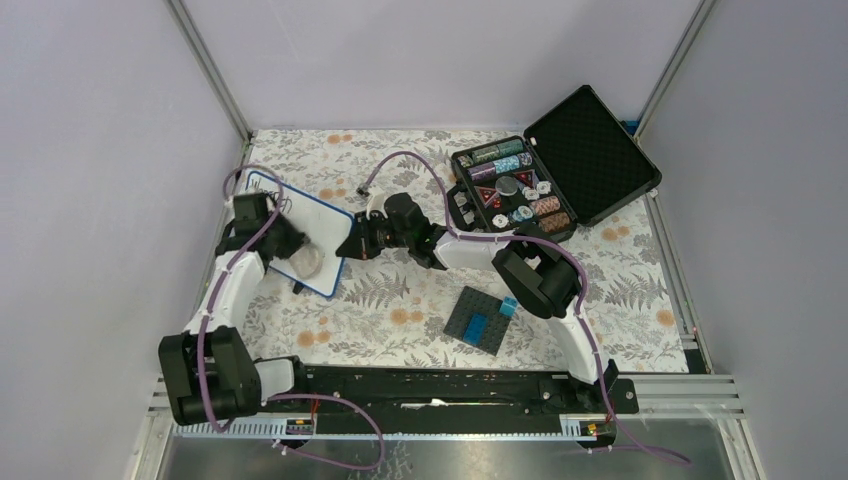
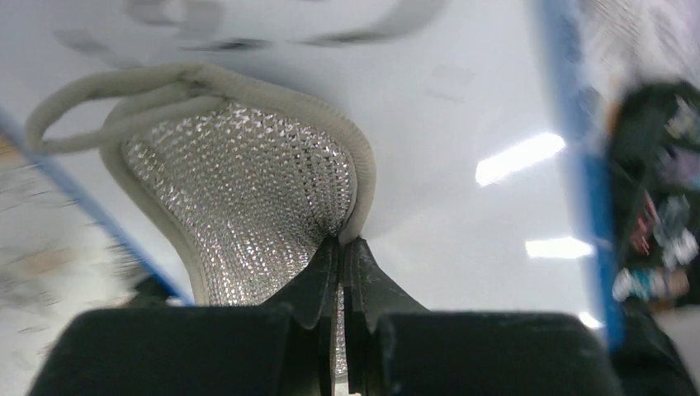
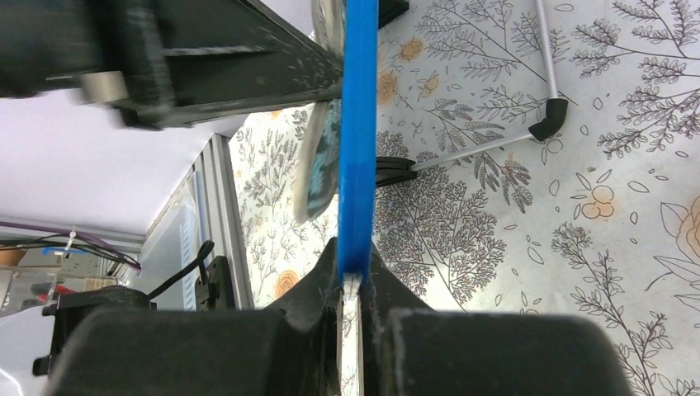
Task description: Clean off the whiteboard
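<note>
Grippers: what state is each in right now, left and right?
Left gripper: shut on the silver mesh pad.
Right gripper: shut on the blue rim of the whiteboard.

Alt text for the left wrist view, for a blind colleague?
The left gripper, shut on a silvery mesh pad with beige edging, faces the whiteboard. Blurred dark strokes cross the board's top; its blue rim runs down the right.

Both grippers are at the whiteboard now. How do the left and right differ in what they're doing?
The left gripper is shut on a silver mesh pad lying on the whiteboard face; the right gripper is shut on the board's blue rim. The left sits over the board, the right at its edge. Both are closed.
</note>
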Motion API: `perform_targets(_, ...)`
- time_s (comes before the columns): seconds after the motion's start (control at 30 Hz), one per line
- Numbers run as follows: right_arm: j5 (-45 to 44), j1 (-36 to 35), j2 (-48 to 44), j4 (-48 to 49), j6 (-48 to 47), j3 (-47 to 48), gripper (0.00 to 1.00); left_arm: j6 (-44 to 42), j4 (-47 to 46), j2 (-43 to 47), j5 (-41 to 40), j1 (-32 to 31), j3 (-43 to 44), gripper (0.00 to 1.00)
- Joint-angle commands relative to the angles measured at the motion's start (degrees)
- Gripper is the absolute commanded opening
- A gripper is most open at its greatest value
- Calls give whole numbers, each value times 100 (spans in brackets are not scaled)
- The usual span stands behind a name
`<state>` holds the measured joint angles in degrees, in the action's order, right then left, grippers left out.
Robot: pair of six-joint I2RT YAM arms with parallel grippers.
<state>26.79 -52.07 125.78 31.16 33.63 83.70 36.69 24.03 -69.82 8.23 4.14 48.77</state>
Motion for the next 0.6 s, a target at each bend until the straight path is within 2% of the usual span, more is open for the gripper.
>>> perform_targets(0.0, 989, -374, -122, 251, -199, 119, 0, 219, -15, -178, -173, 897, -803, 0)
perform_targets(0.2, 1003, -374, -108, 255, -190, 124, 0, 258, -516, 75, 488, 804, -917, 0)
perform_targets(0.47, 1018, -374, -79, 224, -190, 163, 0, -353, -1043, 274, 728, -613, 23, 0)
perform_targets(0.57, 1009, -382, -88, 232, -192, 164, 0, -387, -1143, 279, 613, -678, 300, 0)
